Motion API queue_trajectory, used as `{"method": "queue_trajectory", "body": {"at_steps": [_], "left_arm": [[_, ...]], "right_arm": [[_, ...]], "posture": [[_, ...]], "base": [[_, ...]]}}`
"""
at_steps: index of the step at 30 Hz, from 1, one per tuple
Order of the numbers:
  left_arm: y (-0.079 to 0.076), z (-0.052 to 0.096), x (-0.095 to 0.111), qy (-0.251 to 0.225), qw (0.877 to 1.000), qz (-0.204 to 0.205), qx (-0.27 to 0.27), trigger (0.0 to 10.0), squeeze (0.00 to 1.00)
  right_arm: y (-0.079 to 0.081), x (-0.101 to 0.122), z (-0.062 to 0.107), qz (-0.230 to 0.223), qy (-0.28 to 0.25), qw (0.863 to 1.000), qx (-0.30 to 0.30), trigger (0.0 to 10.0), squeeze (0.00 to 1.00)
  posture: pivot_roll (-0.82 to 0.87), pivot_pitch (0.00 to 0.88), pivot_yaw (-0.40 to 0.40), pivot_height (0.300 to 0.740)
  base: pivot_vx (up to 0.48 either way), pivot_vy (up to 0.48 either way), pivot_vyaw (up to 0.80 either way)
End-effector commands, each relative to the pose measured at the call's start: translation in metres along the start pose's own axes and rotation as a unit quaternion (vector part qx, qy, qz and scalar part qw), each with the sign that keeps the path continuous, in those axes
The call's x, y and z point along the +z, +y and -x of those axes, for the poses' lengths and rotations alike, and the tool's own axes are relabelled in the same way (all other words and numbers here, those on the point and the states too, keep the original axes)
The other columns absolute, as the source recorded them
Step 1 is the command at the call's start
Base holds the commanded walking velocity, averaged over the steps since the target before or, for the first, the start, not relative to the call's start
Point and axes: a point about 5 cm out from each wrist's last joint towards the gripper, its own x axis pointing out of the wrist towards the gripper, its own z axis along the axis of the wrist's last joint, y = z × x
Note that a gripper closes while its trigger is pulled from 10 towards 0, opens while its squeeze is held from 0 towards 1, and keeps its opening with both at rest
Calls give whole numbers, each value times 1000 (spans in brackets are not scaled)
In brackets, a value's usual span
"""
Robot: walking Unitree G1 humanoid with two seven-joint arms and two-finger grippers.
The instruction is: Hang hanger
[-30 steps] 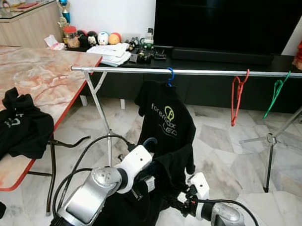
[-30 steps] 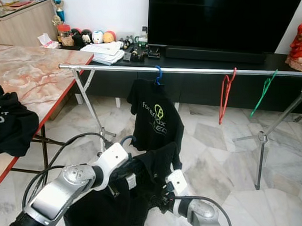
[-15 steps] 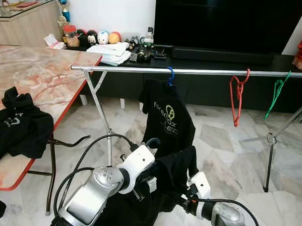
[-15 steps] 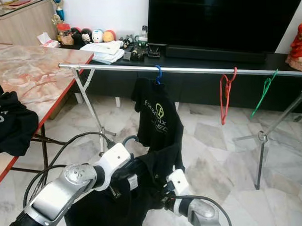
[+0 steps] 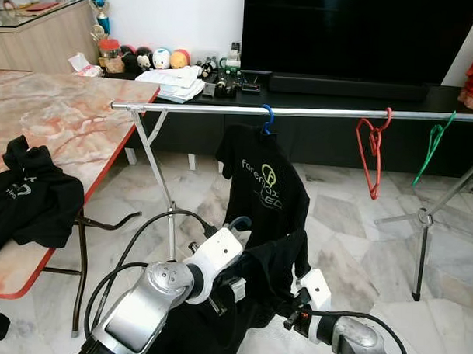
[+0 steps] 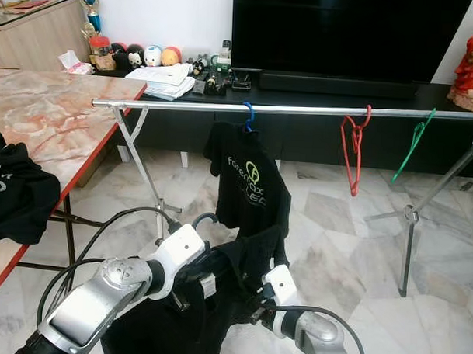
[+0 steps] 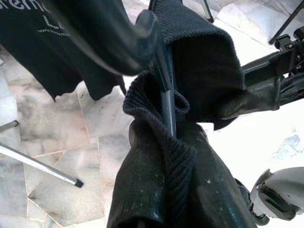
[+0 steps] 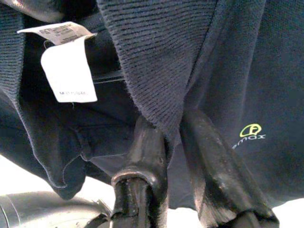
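A metal clothes rail (image 5: 324,113) crosses the room ahead. On it a blue hanger (image 5: 266,120) carries a black shirt with a yellow logo (image 5: 266,186). Low in front, I hold a second black shirt (image 6: 233,282) on a dark hanger whose hook (image 5: 236,222) points up. My left gripper (image 7: 159,80) is shut on the hanger's neck (image 7: 167,104) and the collar around it. To its right, my right gripper (image 8: 173,126) pinches the ribbed collar (image 8: 156,61) between both fingers (image 8: 142,156). A white label (image 8: 66,71) hangs inside the shirt.
An empty red hanger (image 5: 371,151) and a green hanger (image 5: 433,143) hang further right on the rail. A marble table (image 5: 59,124) with black clothing (image 5: 26,201) stands to the left. Behind the rail are a low TV console (image 5: 333,91) and a screen.
The hung shirt and the red hanger sway slightly on the rail. Both grippers keep their hold and stay almost still.
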Motion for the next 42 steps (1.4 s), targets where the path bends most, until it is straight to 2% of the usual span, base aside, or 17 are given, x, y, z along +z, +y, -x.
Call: {"method": "queue_trajectory", "body": {"at_steps": [1, 15, 21, 22, 25, 26, 33, 34, 38, 40, 42], "left_arm": [[-1, 3, 13, -27, 1000, -14, 0, 10000, 0], [0, 5, 12, -24, 1000, -12, -1, 10000, 0], [9, 12, 3, -6, 1000, -28, 2, 10000, 0], [15, 19, -4, 8, 999, -53, -8, 10000, 0], [18, 24, -10, 19, 997, -68, -20, 10000, 0], [21, 28, -15, 32, 996, -84, -27, 10000, 0], [20, 41, -27, 60, 982, -157, -83, 10000, 0], [17, 46, -28, 59, 979, -160, -109, 10000, 0], [20, 52, -27, 51, 978, -167, -113, 10000, 0], [21, 57, -27, 49, 978, -157, -125, 10000, 0], [20, 66, -27, 43, 975, -155, -153, 10000, 0]], "right_arm": [[0, -2, 1, 0, 6, 1000, -3, 0, 0], [-3, -3, 1, -1, 15, 1000, -25, 0, 0], [-6, -3, 3, 11, 22, 999, -48, 0, 0], [-8, -3, 4, 17, 25, 998, -62, 0, 0], [-9, -4, 4, 21, 27, 997, -71, 0, 0], [-10, -3, 5, 27, 30, 996, -79, 0, 0], [-13, -4, 6, 42, 40, 994, -95, 0, 0], [-13, -4, 7, 46, 43, 993, -97, 0, 0], [-14, -4, 7, 51, 45, 992, -102, 0, 0], [-15, -4, 7, 58, 52, 991, -105, 0, 0], [-27, 5, 10, 54, 73, 988, -122, 0, 0]], "posture": [[101, 51, -2, 740], [105, 53, 3, 740], [105, 56, 2, 740], [105, 56, 2, 740], [103, 57, 0, 740], [103, 57, 0, 740], [100, 60, -3, 740], [96, 61, -3, 740], [97, 62, -5, 740], [99, 65, -6, 740], [99, 65, -7, 740]], "base": [[0, 0, 0], [0, 0, 0], [0, 0, 0], [0, 0, 0], [0, 0, 0], [0, 0, 0], [0, 0, 0], [0, 0, 0], [0, 0, 0], [0, 0, 0], [0, 0, 0]]}}
